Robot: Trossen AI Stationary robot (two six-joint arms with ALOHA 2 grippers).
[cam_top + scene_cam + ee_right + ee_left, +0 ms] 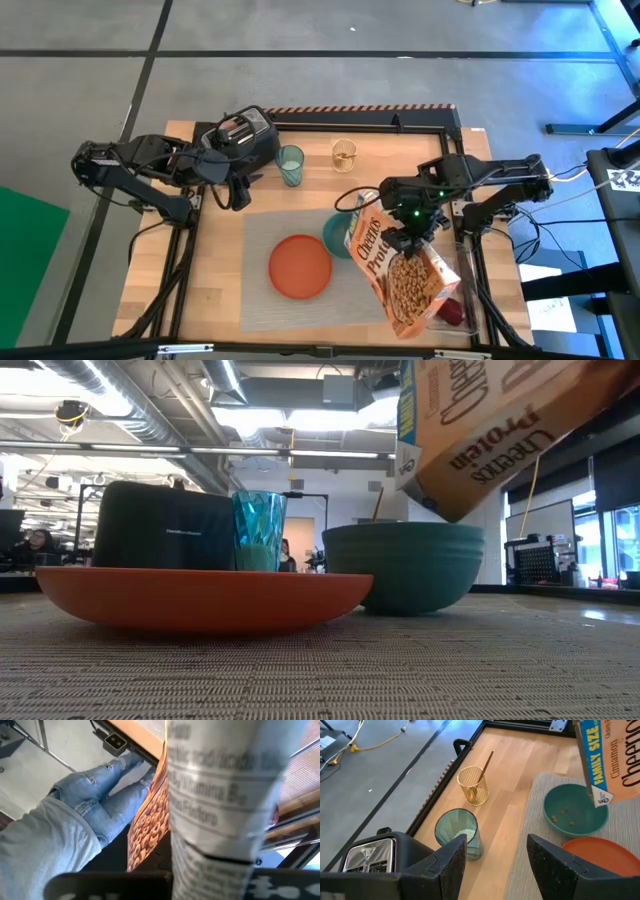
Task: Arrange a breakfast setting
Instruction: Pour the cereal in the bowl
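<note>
A grey placemat holds a round orange plate and a teal bowl with a few cereal pieces in it. My right gripper is shut on a Cheerios cereal box, tilted with its upper corner over the bowl. My left gripper is open and empty beside the black toaster. The pale teal tumbler stands upright off the mat. The gold spoon leans in a gold wire cup. A dark-red fruit lies near the box's bottom end. No toast shows. My right gripper holds the cereal box about its upper half, coming from above. The box's narrow printed side faces the wrist camera and hides the fingertips. The box is lifted clear of the mat and slants, its upper corner lowest, just above the bowl's rim.
A person in jeans is beside the table's edge, left of the box in the right wrist view. A black frame rail runs along the table's far edge. Bare wood lies left of the mat.
</note>
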